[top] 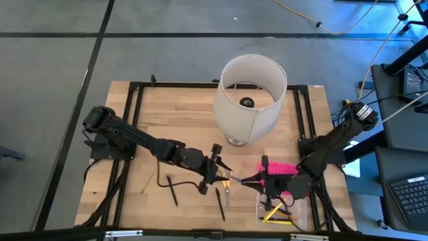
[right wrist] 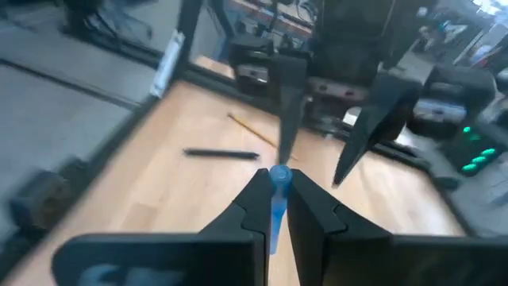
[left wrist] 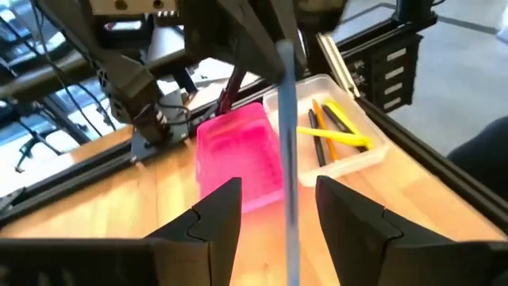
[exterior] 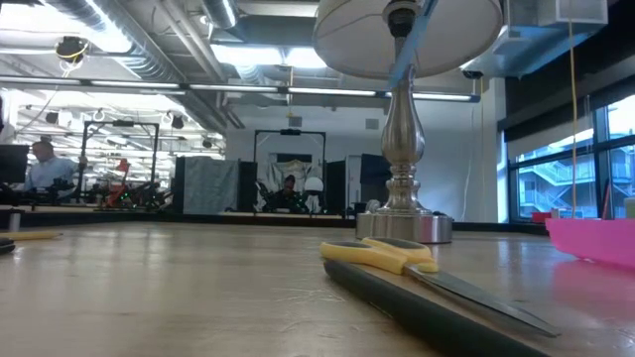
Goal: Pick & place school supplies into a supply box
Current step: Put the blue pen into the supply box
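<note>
A grey-blue pen [left wrist: 287, 159] hangs above the table in the near middle, with my right gripper [right wrist: 275, 187] shut on it. My left gripper [left wrist: 278, 199] is open. Its fingers stand on either side of the pen's other end with a gap on both sides. The supply box's clear base [left wrist: 349, 151] holds yellow pencils and a dark pen. Its pink lid [left wrist: 238, 155] lies beside it. Yellow-handled scissors [exterior: 387, 253] and two black pens [top: 172, 191] [top: 219, 204] lie flat on the wood. My right gripper pinches one end of the grey-blue pen [right wrist: 278, 176] between its two fingertips, coming roughly level from the table's right. The pen is lifted clear of the table and runs from that hold toward my left gripper.
A lamp with a big white shade [top: 249, 97] stands on its metal base [exterior: 405, 223] at the far middle. A black frame [top: 134, 134] borders the wooden table. A loose black cable [top: 160, 181] lies near the left arm.
</note>
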Robot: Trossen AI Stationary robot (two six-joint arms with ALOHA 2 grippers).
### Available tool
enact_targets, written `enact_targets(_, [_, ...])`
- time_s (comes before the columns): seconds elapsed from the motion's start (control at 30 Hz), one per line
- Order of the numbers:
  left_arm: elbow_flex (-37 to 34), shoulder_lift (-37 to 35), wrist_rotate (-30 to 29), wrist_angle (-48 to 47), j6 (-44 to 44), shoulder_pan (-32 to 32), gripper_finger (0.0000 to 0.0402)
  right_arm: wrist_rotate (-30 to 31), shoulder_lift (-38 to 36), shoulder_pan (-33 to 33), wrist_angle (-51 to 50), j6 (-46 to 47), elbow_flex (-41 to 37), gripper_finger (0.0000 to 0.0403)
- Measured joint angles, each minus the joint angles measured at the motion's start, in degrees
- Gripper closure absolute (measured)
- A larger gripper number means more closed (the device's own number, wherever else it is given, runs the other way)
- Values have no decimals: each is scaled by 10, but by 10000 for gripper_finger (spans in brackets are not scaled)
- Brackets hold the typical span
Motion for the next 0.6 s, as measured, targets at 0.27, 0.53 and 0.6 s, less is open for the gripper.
enact_targets(0.27, [0, -41, 1, -91, -41, 0, 247, -109, -93, 14, -170, 284, 0, 372])
enact_targets(0.53, [0, -27, 0, -102, -40, 1, 245, -374, -135, 15, -294, 567, 0, 372])
enact_targets(0.6, [0, -26, 1, -106, -40, 2, 245, -417, -134, 21, -296, 604, 0, 372])
